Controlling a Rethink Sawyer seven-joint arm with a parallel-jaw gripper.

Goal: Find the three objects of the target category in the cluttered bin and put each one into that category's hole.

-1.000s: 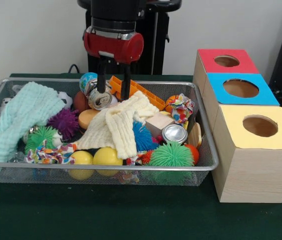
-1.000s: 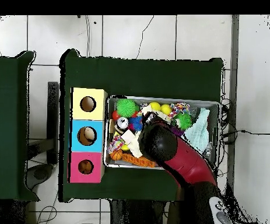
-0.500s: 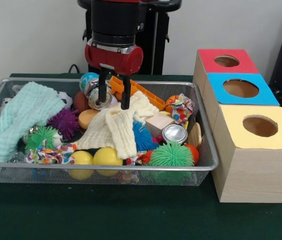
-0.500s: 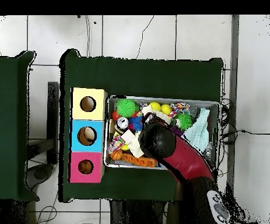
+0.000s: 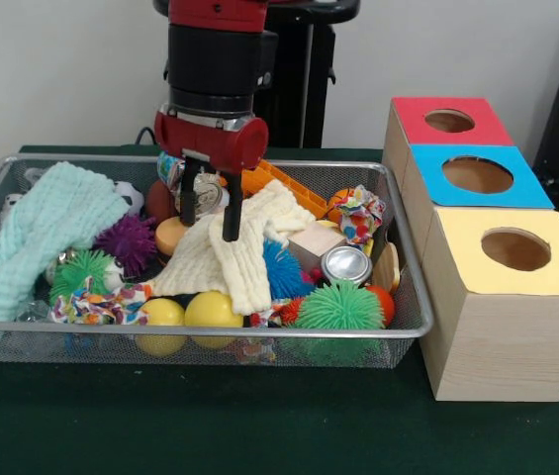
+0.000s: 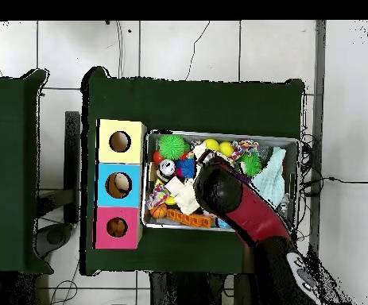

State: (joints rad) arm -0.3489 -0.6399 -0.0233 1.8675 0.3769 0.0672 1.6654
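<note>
Looks like early days to me: the pincer (image 5: pixel 207 212) hangs spread apart and empty over the cream cloth (image 5: pixel 232 249) in the packed wire bin (image 5: pixel 413 287), nothing visible in the three-hole box (image 5: pixel 478 174), so sorting's basically all left.

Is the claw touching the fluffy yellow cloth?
Cannot tell. In the front view the open claw overlaps the cream cloth, one fingertip ending right at it, but contact isn't plain.
</note>
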